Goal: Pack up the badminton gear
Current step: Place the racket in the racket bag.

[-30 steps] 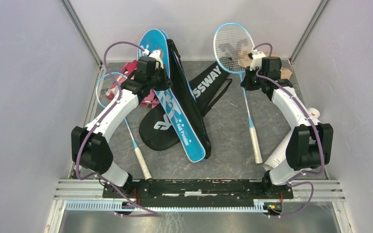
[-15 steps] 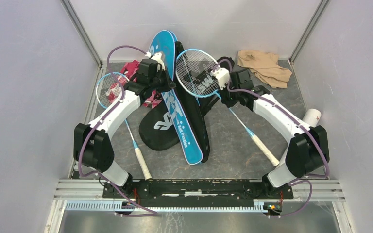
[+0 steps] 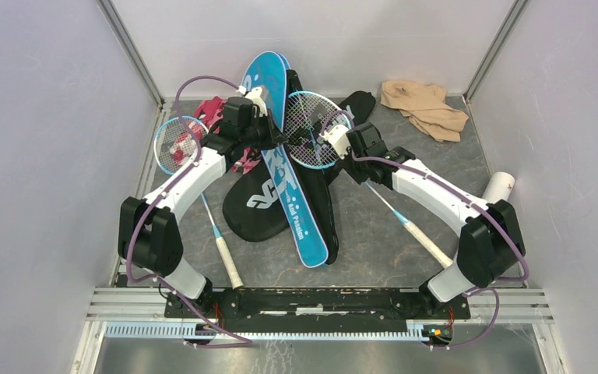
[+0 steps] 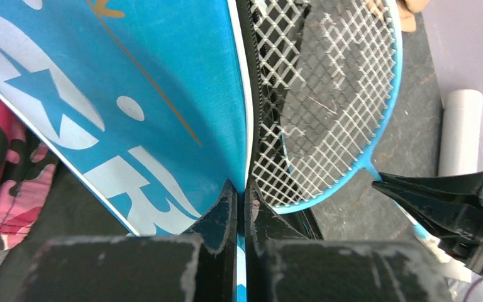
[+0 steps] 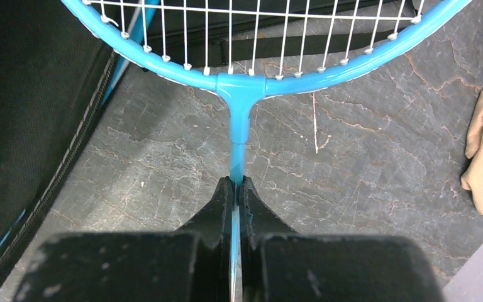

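Note:
My left gripper (image 3: 271, 134) is shut on the edge of the blue "SPORT" cover (image 3: 284, 183), holding its flap up; the left wrist view shows the jaws (image 4: 240, 189) pinching the blue fabric (image 4: 132, 94). My right gripper (image 3: 342, 145) is shut on the shaft of a blue-framed racket, just below the head (image 5: 239, 88). The racket head (image 3: 311, 128) lies at the cover's black open side (image 4: 327, 94). The black "CROSSWAY" cover (image 3: 251, 204) lies under the blue one. A second racket (image 3: 175, 144) lies at the left. A white tube (image 3: 500, 187) lies at the right. No shuttlecocks show.
A pink camouflage cloth (image 3: 212, 113) lies behind my left arm. A beige cloth (image 3: 424, 107) lies at the back right corner. Grey walls and metal posts close in the table on three sides. The held racket's handle (image 3: 428, 248) rests toward my right arm's base.
My right gripper has carried the racket left from the back right corner, and its head has reached the blue cover's opening. The beige cloth is uncovered. My left gripper has kept its hold and barely moved.

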